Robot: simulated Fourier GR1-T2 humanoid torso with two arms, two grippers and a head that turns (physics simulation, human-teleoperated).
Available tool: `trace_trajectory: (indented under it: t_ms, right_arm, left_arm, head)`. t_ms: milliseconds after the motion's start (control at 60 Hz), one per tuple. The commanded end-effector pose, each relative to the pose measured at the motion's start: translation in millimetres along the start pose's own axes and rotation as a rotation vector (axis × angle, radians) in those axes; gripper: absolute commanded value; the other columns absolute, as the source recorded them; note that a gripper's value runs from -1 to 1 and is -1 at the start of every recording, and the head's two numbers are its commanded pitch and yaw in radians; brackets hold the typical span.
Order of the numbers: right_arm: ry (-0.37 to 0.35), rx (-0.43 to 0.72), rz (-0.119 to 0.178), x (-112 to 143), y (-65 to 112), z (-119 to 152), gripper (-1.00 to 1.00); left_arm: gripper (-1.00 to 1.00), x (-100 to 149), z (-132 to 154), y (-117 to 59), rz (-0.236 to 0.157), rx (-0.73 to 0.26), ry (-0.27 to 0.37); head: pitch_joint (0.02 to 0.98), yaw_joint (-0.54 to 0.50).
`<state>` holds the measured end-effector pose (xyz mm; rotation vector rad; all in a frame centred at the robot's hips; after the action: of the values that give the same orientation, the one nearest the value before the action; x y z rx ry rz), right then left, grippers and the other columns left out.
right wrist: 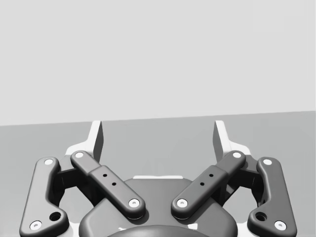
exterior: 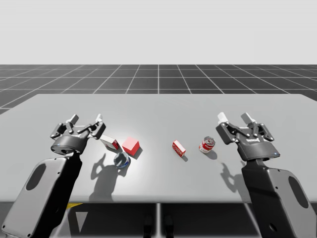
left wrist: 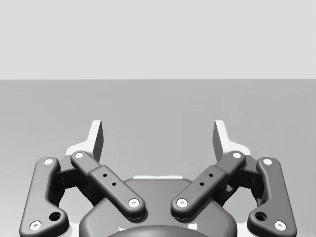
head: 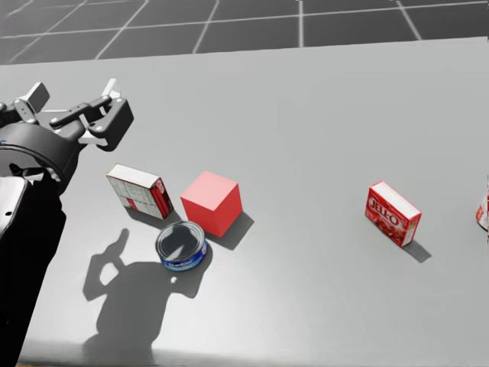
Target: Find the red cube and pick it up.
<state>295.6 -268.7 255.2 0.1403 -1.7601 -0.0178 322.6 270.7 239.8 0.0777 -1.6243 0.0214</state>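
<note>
High view: on the table (exterior: 198, 106), the red cube (exterior: 131, 146) sits just beside a white-and-red box (exterior: 110, 144) and a blue tin (exterior: 121, 159), near my left gripper (exterior: 86, 119). I judge a top-down approach best, closing on the cube's free faces. Both arms hover raised. It and my right gripper (exterior: 234, 118) gape wide, empty.

On the worktop (exterior: 163, 109) the cube (head: 212, 202) sits left of the middle. The flat box (head: 139, 191) lies just beside it on its left, and the low can (head: 182, 246) stands in front of the two, near the cube. Well apart to the cube's right lies the small box (head: 393, 213), and the upright can (exterior: 207, 145) stands further right. My left jaws hang left of the flat box, my right jaws right of the upright can.
</note>
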Motion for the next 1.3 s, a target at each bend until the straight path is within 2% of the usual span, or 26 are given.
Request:
trace_trajectory:
  t_ms: [17,233,300,350,383,450,500,667,850,967,1083,1200,1300]
  right_arm:
    - [0.006,0.004,0.000,-1.8,2.5,-0.2,-1.00]
    - [0.009,0.003,0.001,-3.0,3.7,0.0,-1.00]
    - [0.005,-0.001,0.001,-2.6,2.6,-0.3,-1.00]
    - [0.005,-0.010,0.009,-3.7,1.5,-0.7,-1.00]
    - [0.007,-0.015,0.015,-4.3,0.7,-1.1,-1.00]
    - [0.008,-0.017,0.015,-4.7,0.8,-1.3,-1.00]
    - [0.010,-0.021,0.027,-6.3,1.7,-1.5,-1.00]
    - [0.013,-0.023,0.029,-7.8,0.8,-2.6,-1.00]
    - [0.017,-0.041,0.046,-10.4,-0.1,-3.8,-1.00]
    - [0.017,-0.052,0.051,-10.6,-1.0,-4.0,-1.00]
    - [0.014,-0.056,0.051,-10.1,-1.8,-4.5,-1.00]
    - [0.017,-0.056,0.054,-11.3,-2.9,-5.7,-1.00]
    - [0.017,-0.058,0.055,-11.5,-3.6,-6.1,-1.00]
  left_arm:
    - [-1.00,-0.8,0.3,-2.0,-0.006,-0.005,0.002]
    - [-1.00,-0.2,1.5,-3.9,-0.001,-0.013,0.007]
    - [-1.00,1.7,3.8,-6.4,0.017,-0.022,0.014]
    - [-1.00,2.6,10.1,-11.0,0.054,-0.054,0.042]
    - [-1.00,3.1,14.4,-13.0,0.039,-0.065,0.047]
    - [-1.00,4.4,21.4,-16.2,0.039,-0.088,0.061]
    - [-1.00,5.6,27.7,-17.7,0.015,-0.109,0.071]
    - [-1.00,7.0,57.4,-24.2,0.006,-0.212,0.158]
    - [-1.00,-3.3,90.1,-29.5,-0.029,-0.244,0.218]
    - [-1.00,-14.3,109.1,-35.4,-0.030,-0.286,0.271]
    - [-1.00,-29.1,116.9,-41.9,-0.029,-0.322,0.306]
    - [-1.00,-46.9,117.0,-48.7,-0.045,-0.350,0.321]
    - [-1.00,-56.9,114.6,-53.3,-0.044,-0.370,0.349]
  head:
    - [0.811,0.22]
    - [0.825,0.24]
    - [0.820,0.24]
    - [0.812,0.24]
    - [0.810,0.24]
    - [0.805,0.24]
    - [0.805,0.25]
    - [0.808,0.25]
    - [0.802,0.25]
    - [0.804,0.25]
    - [0.805,0.25]
    - [0.804,0.25]
    - [0.804,0.25]
